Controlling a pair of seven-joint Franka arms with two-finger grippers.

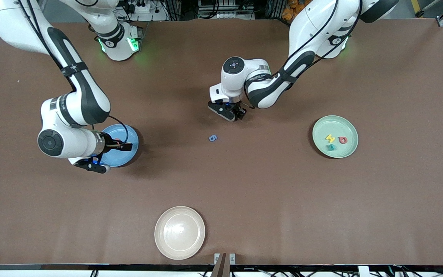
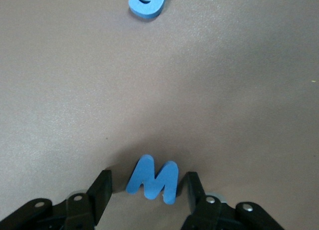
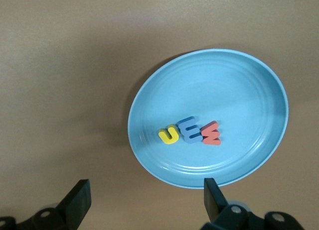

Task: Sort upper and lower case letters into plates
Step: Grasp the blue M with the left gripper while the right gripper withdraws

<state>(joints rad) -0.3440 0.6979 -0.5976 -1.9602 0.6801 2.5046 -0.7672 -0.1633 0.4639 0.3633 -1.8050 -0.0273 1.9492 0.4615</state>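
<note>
Blue M (image 2: pixel 152 179) lies flat on the bench (image 1: pixel 244 192) near mid-bench, between the fingers (image 2: pixel 99 192) of the left tool (image 1: pixel 230 111). Fingers flank it w/ a small gap each side, not yet touching, so the tool is spread around the letter, not pinching it. Probably set up for a pinch across the M's width: the flat sides give the pads something square to press on.

Blue g (image 1: pixel 213 138) sits loose on the bench, nearer the front camera than the M, well apart from both plates. Likely the last one left after the M.

Blue plate (image 3: pixel 259 90), toward the right arm's end, holds three letters in a row, touching: yellow U (image 3: pixel 169 134), blue E (image 3: pixel 189 130), red W (image 3: pixel 211 134). All caps, so the M prob. belongs here too.

Mint green plate (image 1: pixel 335 154), toward the left arm's end, holds three more: a yellow letter (image 1: pixel 330 138), a red-pink one (image 1: pixel 343 140), a teal one (image 1: pixel 331 147). Too small to read, but presumably lower case, so the g would go there.

Right tool (image 1: pixel 98 166) hangs over the blue plate's rim, fingers spread wide, nothing between them; the arm seems to wait.

Cream plate (image 1: pixel 179 232), near the front edge, has nothing on it; not part of the sort.
</note>
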